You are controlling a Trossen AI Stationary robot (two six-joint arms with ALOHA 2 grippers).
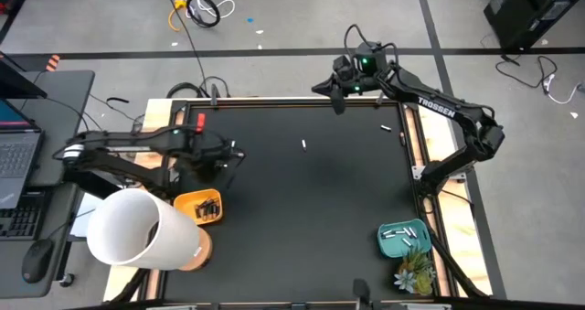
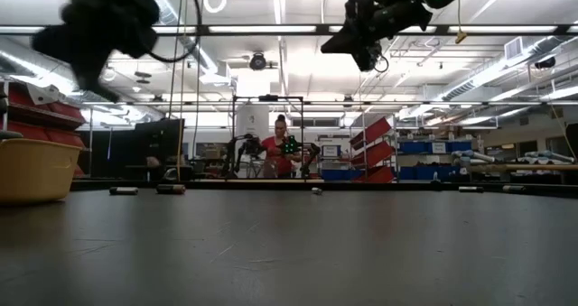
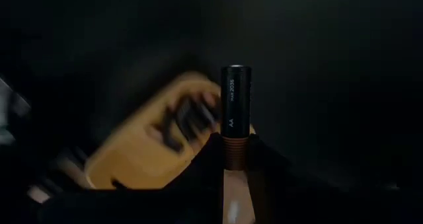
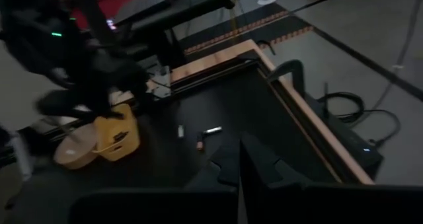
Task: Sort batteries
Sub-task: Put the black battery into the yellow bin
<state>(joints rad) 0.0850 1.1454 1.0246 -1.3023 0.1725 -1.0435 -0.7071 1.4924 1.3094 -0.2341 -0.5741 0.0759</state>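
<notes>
Robot arms: two
Grippers: two, the left gripper and the right gripper
Bins on the bench: two, one yellow bin and one teal bin
Loose batteries on the bench: five, a white battery, a second battery, a third battery, a fourth battery, a fifth battery
Battery in the left gripper: one dark battery
Batteries inside the bins: too small to count

"TROSSEN" showing in white along the right arm, "AA" printing lengthwise on the dark battery, smaller lettering beside it staying unreadable
</notes>
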